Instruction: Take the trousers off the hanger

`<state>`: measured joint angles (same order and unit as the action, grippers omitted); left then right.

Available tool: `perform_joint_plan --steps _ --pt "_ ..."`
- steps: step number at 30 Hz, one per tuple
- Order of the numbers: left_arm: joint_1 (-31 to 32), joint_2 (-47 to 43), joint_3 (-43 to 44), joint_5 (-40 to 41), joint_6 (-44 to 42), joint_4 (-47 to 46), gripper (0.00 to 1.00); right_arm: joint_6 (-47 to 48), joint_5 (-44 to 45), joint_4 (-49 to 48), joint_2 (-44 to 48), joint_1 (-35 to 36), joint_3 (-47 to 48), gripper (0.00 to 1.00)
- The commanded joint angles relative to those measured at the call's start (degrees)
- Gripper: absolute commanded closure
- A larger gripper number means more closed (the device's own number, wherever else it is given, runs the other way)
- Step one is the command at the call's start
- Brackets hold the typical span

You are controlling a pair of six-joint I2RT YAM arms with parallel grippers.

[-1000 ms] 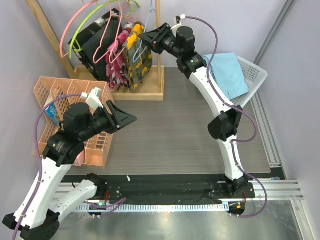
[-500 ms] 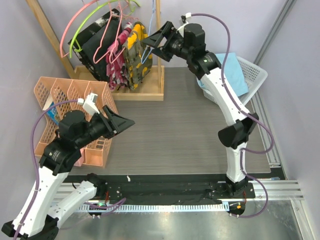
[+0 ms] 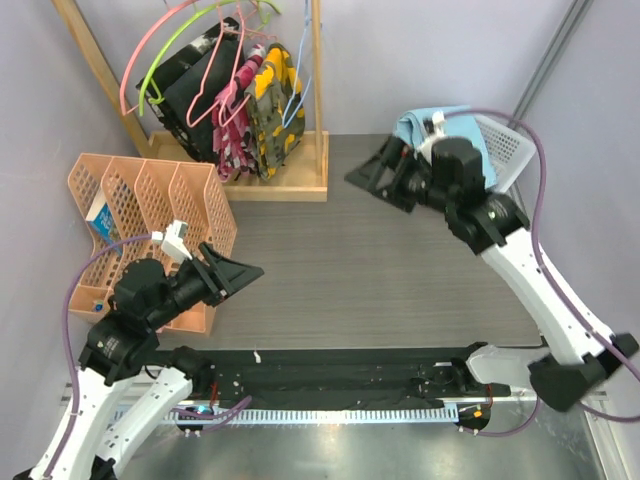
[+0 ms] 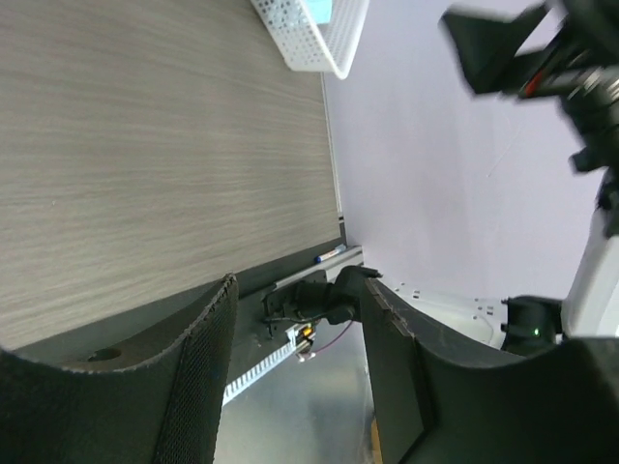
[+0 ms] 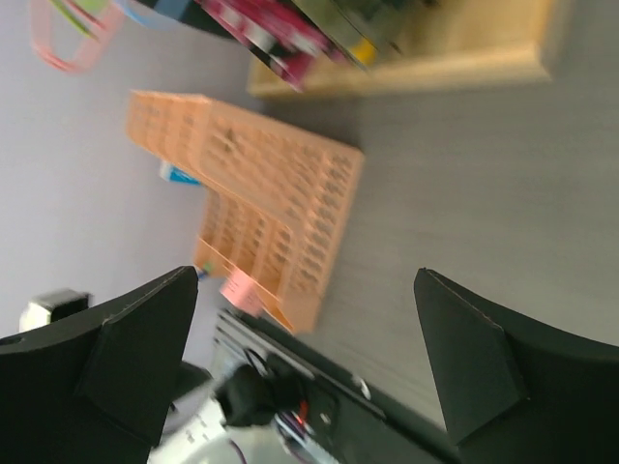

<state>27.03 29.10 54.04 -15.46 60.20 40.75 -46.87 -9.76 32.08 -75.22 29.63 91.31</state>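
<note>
We see an orange mesh rack [image 3: 140,195] at nine o'clock, a wooden stand [image 3: 290,187] at eleven, a white basket [image 3: 512,145] at two.

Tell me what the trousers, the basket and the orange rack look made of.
Trousers: soft matte cloth, judging by the limp folds. Basket: probably white plastic, with moulded lattice walls. Orange rack: likely plastic too, matte, with perforated dividers.

Soft, plain sky-blue trousers [image 3: 416,124] lie bunched in a white mesh basket [image 3: 508,142] at the tabletop's [image 3: 340,260] far right. The thin light-blue wire hanger [image 3: 299,75] hangs on a wooden rack [image 3: 318,90], well apart.
</note>
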Motion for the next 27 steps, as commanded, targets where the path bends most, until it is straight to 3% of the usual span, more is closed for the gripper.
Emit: perform_joint_plan --steps 1,6,13,19,23,24,26,27 --pt "0.04 -4.40 -6.47 -2.46 5.18 -5.24 0.45 -3.12 3.69 -2.63 14.18 0.43 -21.71 0.00" --pt "0.04 -9.32 -12.20 -2.82 9.14 -9.20 0.44 -10.16 5.36 -4.56 27.48 0.52 -42.65 0.00" --pt "0.05 -17.40 -21.34 -3.96 14.58 -14.02 0.43 -16.31 2.73 -8.51 41.46 0.52 -59.74 0.00" --pt "0.04 -31.97 -33.37 -5.79 21.78 -18.86 0.40 -21.85 -3.15 -20.00 50.60 0.52 -75.90 0.00" --pt "0.04 -30.24 -36.19 -10.73 21.26 -24.39 0.37 -27.47 -5.09 -28.98 57.71 0.52 -86.63 0.00" --pt "0.04 -31.72 -37.50 -11.08 22.31 -26.67 0.36 -28.27 -6.23 -30.83 58.95 0.52 -90.39 0.00" --pt "0.04 -30.34 -43.38 -15.10 27.91 -40.35 0.36 -30.03 -7.81 -37.06 61.94 0.52 -94.28 0.00" --pt "0.13 -31.20 -46.10 -14.86 32.04 -54.67 0.35 -30.38 -10.08 -39.09 62.73 0.52 -96.56 0.00"
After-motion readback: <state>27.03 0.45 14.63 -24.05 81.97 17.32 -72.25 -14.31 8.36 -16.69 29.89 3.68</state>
